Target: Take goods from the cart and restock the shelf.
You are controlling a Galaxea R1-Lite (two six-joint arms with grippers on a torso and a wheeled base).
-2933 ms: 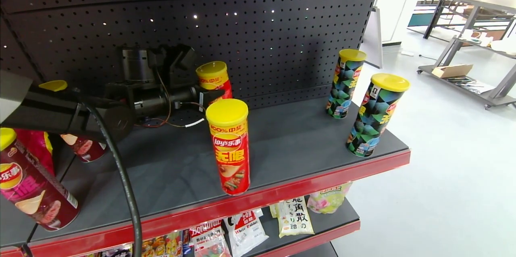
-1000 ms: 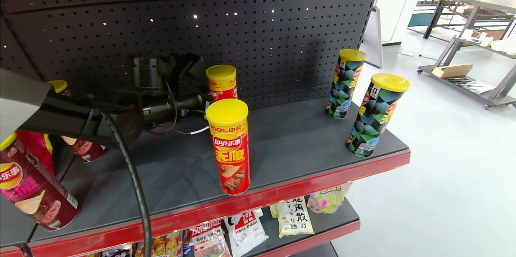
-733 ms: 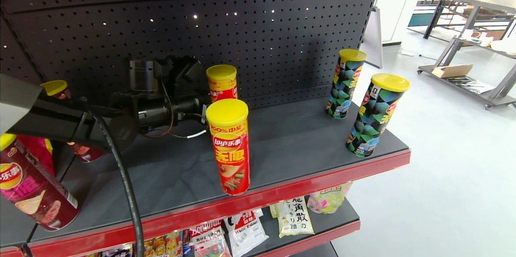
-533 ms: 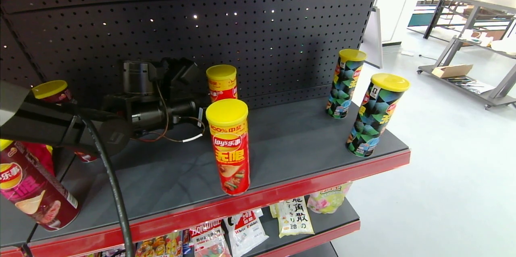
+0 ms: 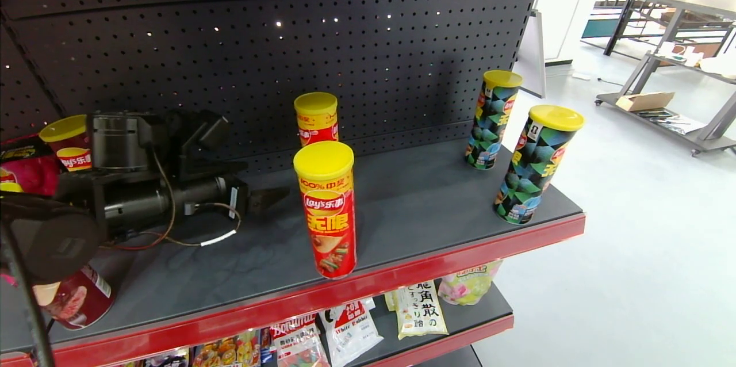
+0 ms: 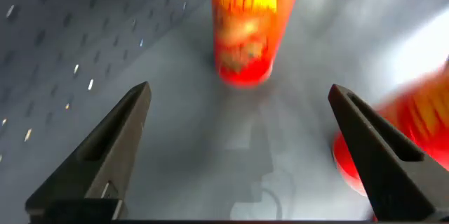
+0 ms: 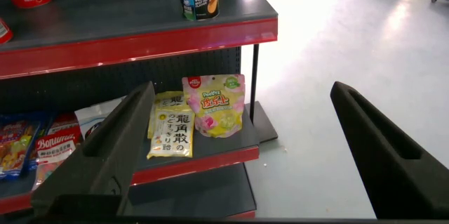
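Note:
A red chip can (image 5: 315,118) with a yellow lid stands upright at the back of the dark shelf (image 5: 425,206), close to the pegboard. A second red can (image 5: 326,211) stands near the shelf's red front edge. My left gripper (image 5: 270,197) hovers over the shelf to the left of both cans, open and empty. In the left wrist view its gripper (image 6: 240,90) has its fingers spread wide, with the back can (image 6: 242,27) ahead and clear of them, and the front can (image 6: 414,126) off to one side. My right gripper (image 7: 243,87) is open and empty, low beside the shelving.
Two dark patterned cans (image 5: 492,119) (image 5: 535,164) stand at the shelf's right end. Maroon cans (image 5: 69,145) and a red bag crowd the left, behind my arm. Snack bags (image 7: 214,104) lie on the lower shelf. Open floor lies to the right.
My left gripper let go of the back red can, which stays upright by the pegboard. The arm has since drawn back leftward and toward the shelf front.

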